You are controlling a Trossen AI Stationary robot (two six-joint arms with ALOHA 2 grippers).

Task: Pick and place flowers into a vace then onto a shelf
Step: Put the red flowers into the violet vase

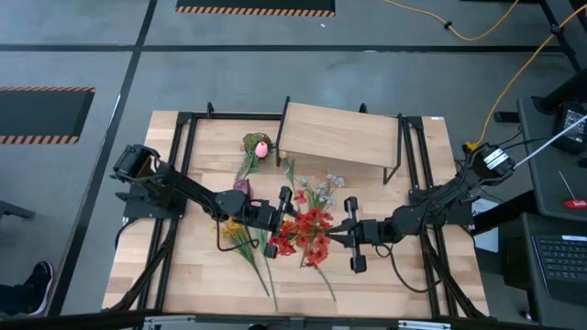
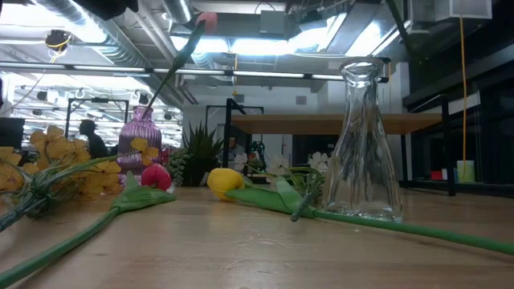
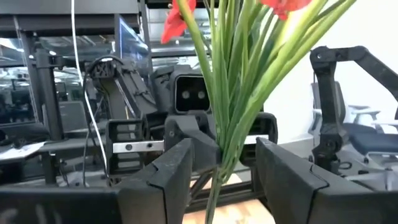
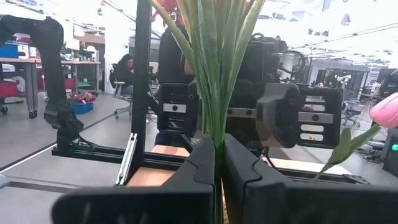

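Observation:
A bunch of red flowers on long green stems stands upright between my two grippers over the middle of the table. My right gripper is shut on its stems. My left gripper is open, one finger on each side of the same stems and clear of them. A clear glass vase stands on the table. A purple vase holds a pink tulip. Yellow and red tulips and yellow blooms lie on the table. The wooden shelf stands at the far side. My right gripper pinches the bundled green stems of the red flowers between its two fingers. The fingers come about level from the table's right side and lie across the stems. The stems rise upright out of the hold, with the red blooms above.
White blossoms and more stems lie on the table in front of the shelf. Black frame rails run along both sides of the table. A person sits at a desk in the room beyond.

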